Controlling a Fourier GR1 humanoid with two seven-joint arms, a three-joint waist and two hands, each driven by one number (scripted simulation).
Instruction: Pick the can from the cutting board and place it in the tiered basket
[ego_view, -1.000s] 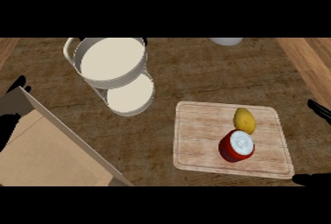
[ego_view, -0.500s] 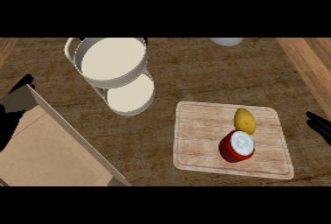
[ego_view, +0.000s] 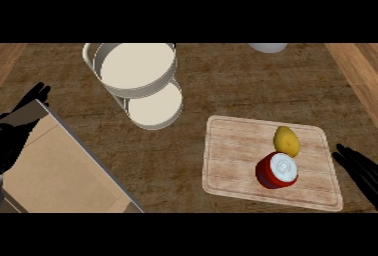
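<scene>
Nearest the lower edge, a tan box with a grey rim fills the left corner, and the left hand lies over its far side, fingers straight, holding nothing. At right, the right hand shows just beside the cutting board, fingers extended and empty. On the board stands the red can, touching a yellow lemon behind it. Farther left, the tiered basket holds nothing in either tier. A white object sits at the far edge.

A red can with a white top stands upright on the wooden cutting board; the grey tiered basket sits well apart.
</scene>
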